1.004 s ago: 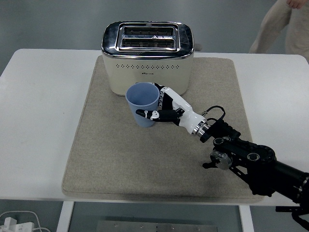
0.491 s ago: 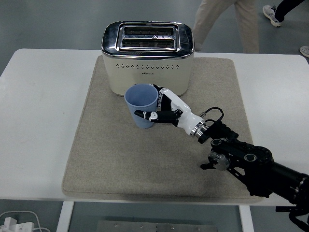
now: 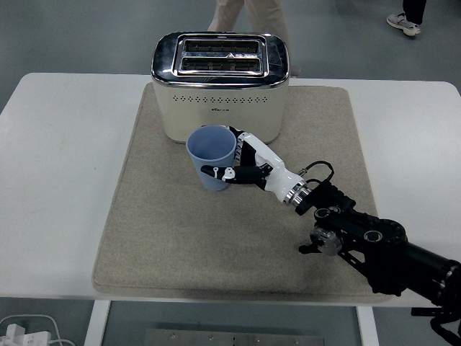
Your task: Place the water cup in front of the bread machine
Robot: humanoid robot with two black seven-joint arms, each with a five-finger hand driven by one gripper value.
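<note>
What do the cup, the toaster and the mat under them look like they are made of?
Cup: matte light blue, uniform colour, likely plastic. Toaster: cream body with a perforated row, probably painted metal or plastic; its top is mirror-bright, like chromed or polished steel. Mat: beige, finely textured with no shine, seemingly felt or woven fabric.

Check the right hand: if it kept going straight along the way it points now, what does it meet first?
The right hand, shut on the blue cup, points up-left toward the toaster. The cup would probably meet the toaster's cream front wall first; any gap between them is hard to judge from this view.
</note>
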